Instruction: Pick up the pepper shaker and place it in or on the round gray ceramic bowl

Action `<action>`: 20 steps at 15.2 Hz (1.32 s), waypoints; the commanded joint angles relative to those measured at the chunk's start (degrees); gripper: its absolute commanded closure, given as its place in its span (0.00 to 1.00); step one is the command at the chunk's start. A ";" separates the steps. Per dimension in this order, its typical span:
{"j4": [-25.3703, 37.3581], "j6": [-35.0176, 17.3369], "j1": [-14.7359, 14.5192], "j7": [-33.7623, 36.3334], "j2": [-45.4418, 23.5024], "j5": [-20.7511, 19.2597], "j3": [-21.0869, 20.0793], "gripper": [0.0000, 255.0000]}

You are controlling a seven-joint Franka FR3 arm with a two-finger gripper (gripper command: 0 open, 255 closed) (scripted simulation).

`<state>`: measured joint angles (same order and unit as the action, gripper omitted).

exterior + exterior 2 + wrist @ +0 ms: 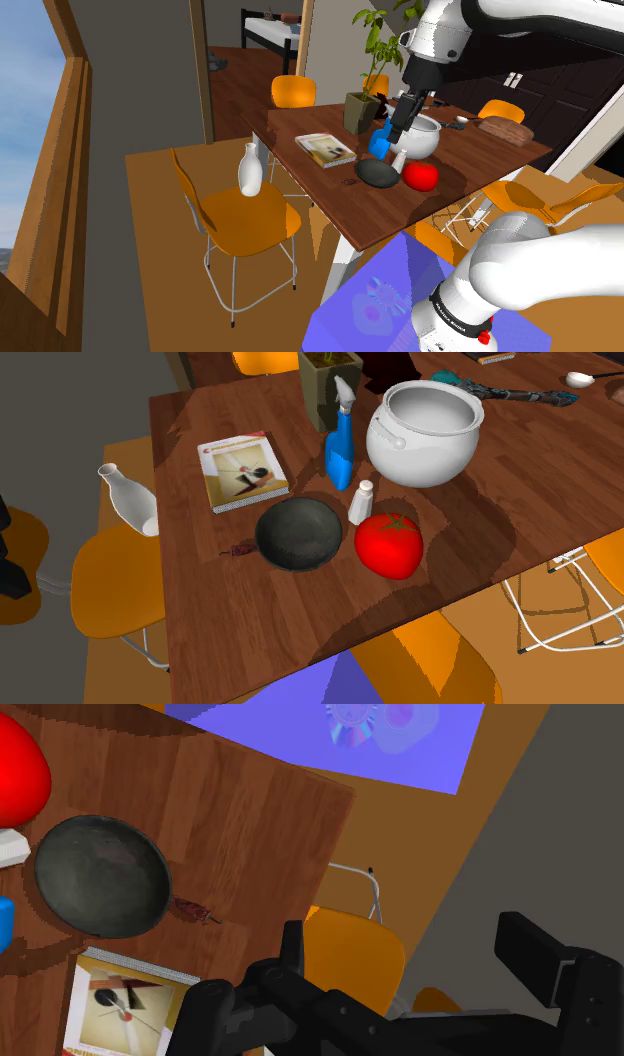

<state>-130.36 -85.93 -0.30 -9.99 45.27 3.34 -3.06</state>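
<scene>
Pepper shaker (361, 502), small, white and upright, is standing near the middle of the second exterior view on the brown wooden table (200, 602). It is sitting just beside the round dark gray bowl (299, 533) at its left. The shiny red tomato (390, 545) is sitting at its lower right and the big white pot (425, 432) above it. In the shoulder view the black two-finger gripper (396, 135) is hanging above the shaker, fingers (292, 944) spread wide, holding nothing.
</scene>
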 commanded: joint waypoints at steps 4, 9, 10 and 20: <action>-3.13 -3.06 0.86 -4.25 0.12 -2.66 3.13 0.00; -6.98 -8.72 2.48 -11.12 -1.28 -7.10 8.57 0.00; -7.53 -9.93 2.82 -12.47 -1.81 -7.96 9.68 0.00; -8.87 -23.11 5.58 -25.76 -11.73 -14.81 21.16 0.00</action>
<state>-139.76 -107.43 5.20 -34.35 35.37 -11.01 16.88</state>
